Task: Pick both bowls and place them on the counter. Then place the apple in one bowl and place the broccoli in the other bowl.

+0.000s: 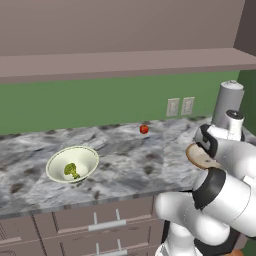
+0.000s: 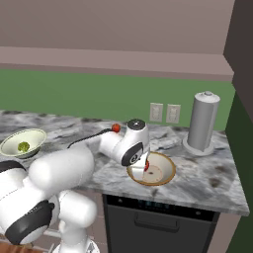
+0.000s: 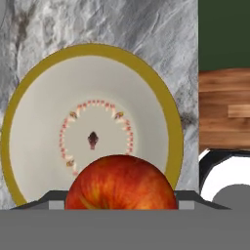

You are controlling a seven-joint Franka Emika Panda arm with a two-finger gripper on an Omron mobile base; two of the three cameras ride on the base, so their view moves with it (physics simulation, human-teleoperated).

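My gripper [image 2: 147, 167] hangs over the wide tan bowl [image 2: 165, 179], shut on the orange-red apple [image 2: 147, 164]. In the hand view the apple [image 3: 121, 183] sits between my fingertips just above the tan bowl's rim [image 3: 97, 49], toward its near edge. The tan bowl [image 1: 199, 156] stands on the marbled counter [image 1: 130, 160] at its right end. Far to the left on the same counter stands the cream-white bowl [image 1: 88, 153] with the broccoli [image 1: 71, 170] inside; from the right side the bowl [image 2: 10, 142] and broccoli [image 2: 23, 147] show at the left edge.
A second small red fruit [image 1: 144, 129] lies near the back wall. A tall grey cylinder [image 2: 202, 121] stands at the counter's back right, by two wall outlets [image 2: 164, 113]. A dark appliance front [image 2: 158, 217] sits under the tan bowl; drawers [image 1: 100, 225] lie to its left.
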